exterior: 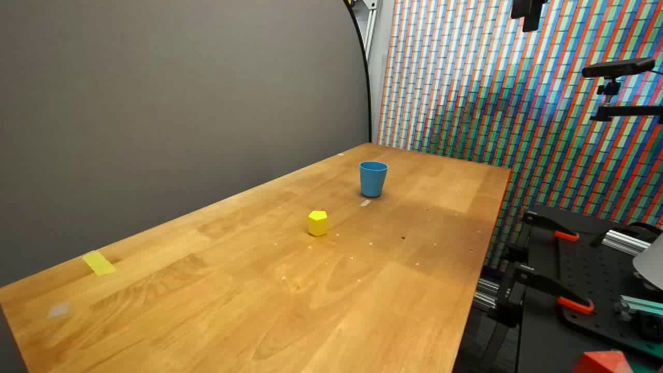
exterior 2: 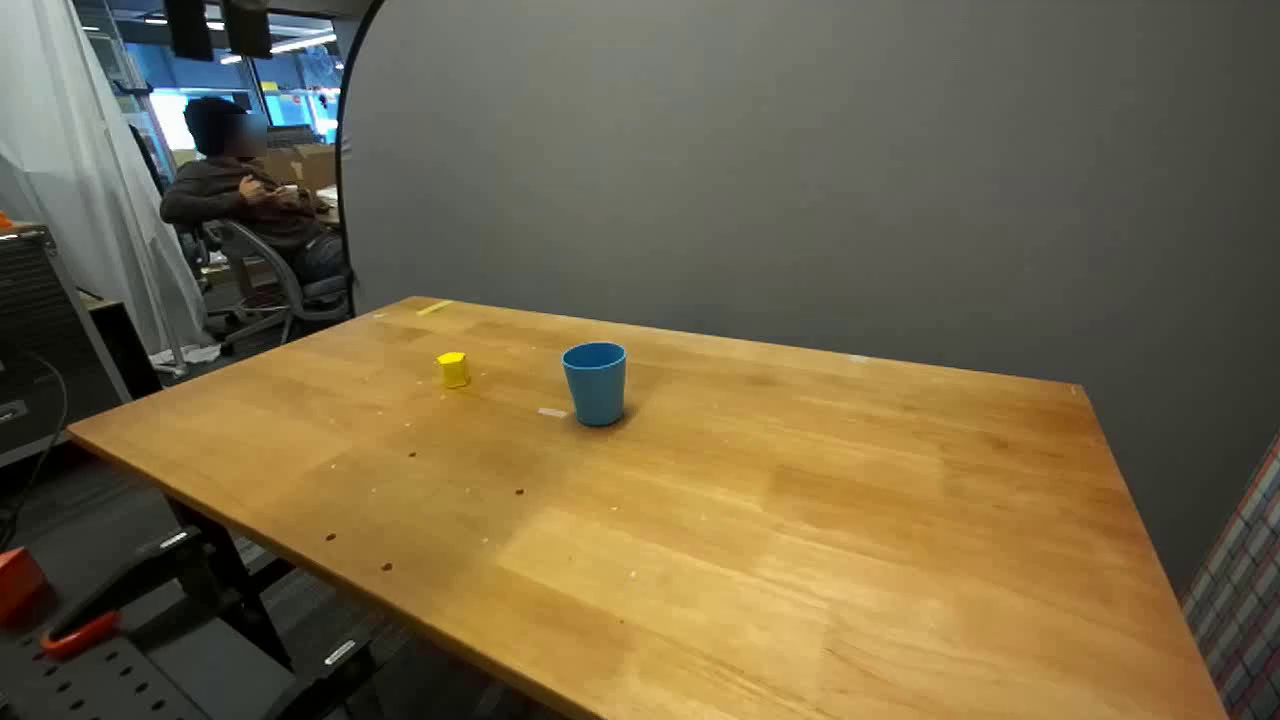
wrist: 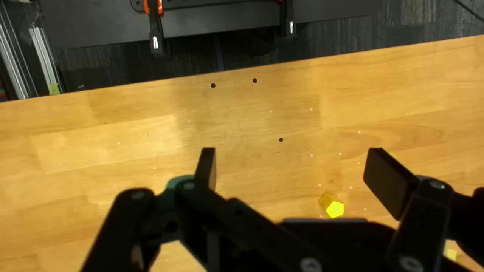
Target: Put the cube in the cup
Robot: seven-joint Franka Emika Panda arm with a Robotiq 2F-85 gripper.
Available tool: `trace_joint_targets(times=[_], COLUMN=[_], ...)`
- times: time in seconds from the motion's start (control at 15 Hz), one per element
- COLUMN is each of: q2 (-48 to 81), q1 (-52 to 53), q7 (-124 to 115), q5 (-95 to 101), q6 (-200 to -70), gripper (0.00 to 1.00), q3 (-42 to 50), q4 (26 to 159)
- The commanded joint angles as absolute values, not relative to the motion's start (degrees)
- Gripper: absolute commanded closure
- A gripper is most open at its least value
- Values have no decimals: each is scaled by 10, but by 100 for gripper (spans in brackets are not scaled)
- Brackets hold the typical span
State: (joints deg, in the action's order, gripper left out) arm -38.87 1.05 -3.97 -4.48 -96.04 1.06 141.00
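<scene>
End effector (wrist: 293, 166) spread wide, holding nothing; cube (wrist: 332, 206) on the desk (wrist: 242, 109), outside the cup (exterior 2: 597, 392)

Wrist view, L to R: one of my jaws, dark & blurry up close; then a wide gap, w/ the yellow cube showing in it but down on the desk, closer to the R-hand jaw; then that matching jaw.

In an exterior view, L to R: yellow strip (exterior: 98, 263), flat on the desk by its edge; cube on bare wood, five-sided face up; sm. pale strip (exterior: 365, 203) just beside the cup's foot; blue cup upright, mouth up, near the cube but not touching it. Farther R, off the desk: 2 blk clamps (exterior: 551, 286) w/ orange bits, blk cam (exterior: 619, 68) above, striped multicolor panel (exterior: 456, 67) behind.

In an exterior view, L to R: my jaw tips at the top edge, apart & well above the desk; seated person (exterior 2: 235, 195) beyond the desk's back-left corner; cube; cup, standing just R of the pale strip; gray backdrop (exterior 2: 800, 180) across the rear. Cube & cup sit apart in both exterior views; the cup's bottom inside is hidden in each.
</scene>
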Motion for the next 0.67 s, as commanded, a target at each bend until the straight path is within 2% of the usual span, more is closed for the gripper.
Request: trace_joint_targets(times=[0.0, 0.27, 0.6], q2=[-389, -390, -231], q1=[3, 3, 32], q7=[-36, -36, -39], q5=[-48, -48, -89], q6=[-959, -959, -1067], gripper=[0, 0, 0], q3=[5, 5, -20], q4=[1406, 1400, 1353])
